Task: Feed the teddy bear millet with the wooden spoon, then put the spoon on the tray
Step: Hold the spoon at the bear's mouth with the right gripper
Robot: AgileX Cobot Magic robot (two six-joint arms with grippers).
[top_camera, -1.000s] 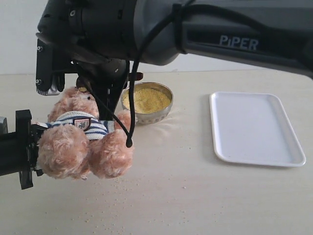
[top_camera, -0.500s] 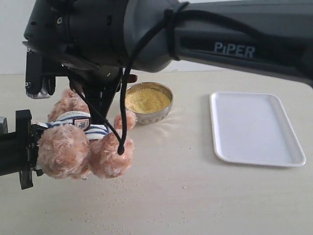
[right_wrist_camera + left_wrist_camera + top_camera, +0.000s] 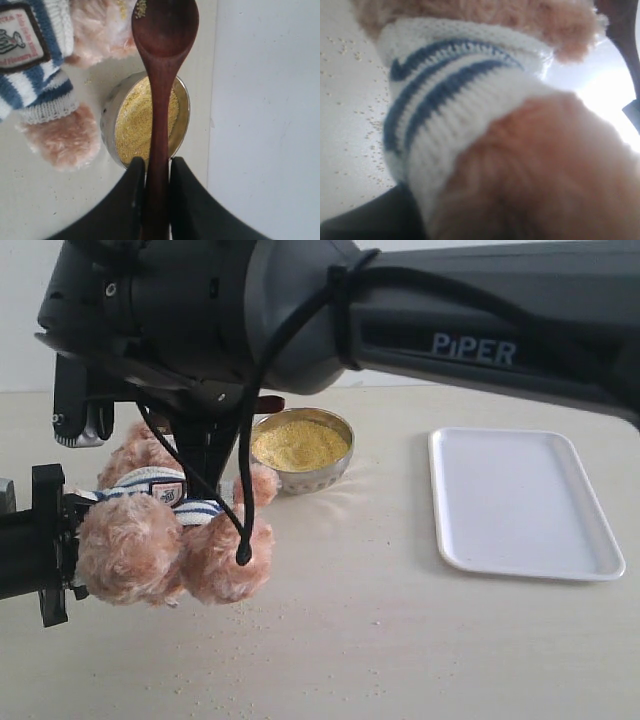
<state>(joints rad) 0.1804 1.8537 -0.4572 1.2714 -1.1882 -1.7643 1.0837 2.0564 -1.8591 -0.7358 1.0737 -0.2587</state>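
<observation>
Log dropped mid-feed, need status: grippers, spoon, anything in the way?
Left gripper clamped on teddy bear. Right gripper shut on wooden spoon, tip by bear's face, few millet grains on it. Nothing seen blocking the way to tray.

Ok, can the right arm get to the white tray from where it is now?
Probably yes. The right end effector holds the wooden spoon by the teddy bear; only the low steel bowl of millet stands between it and the tray, which lies empty on that arm's side.
</observation>
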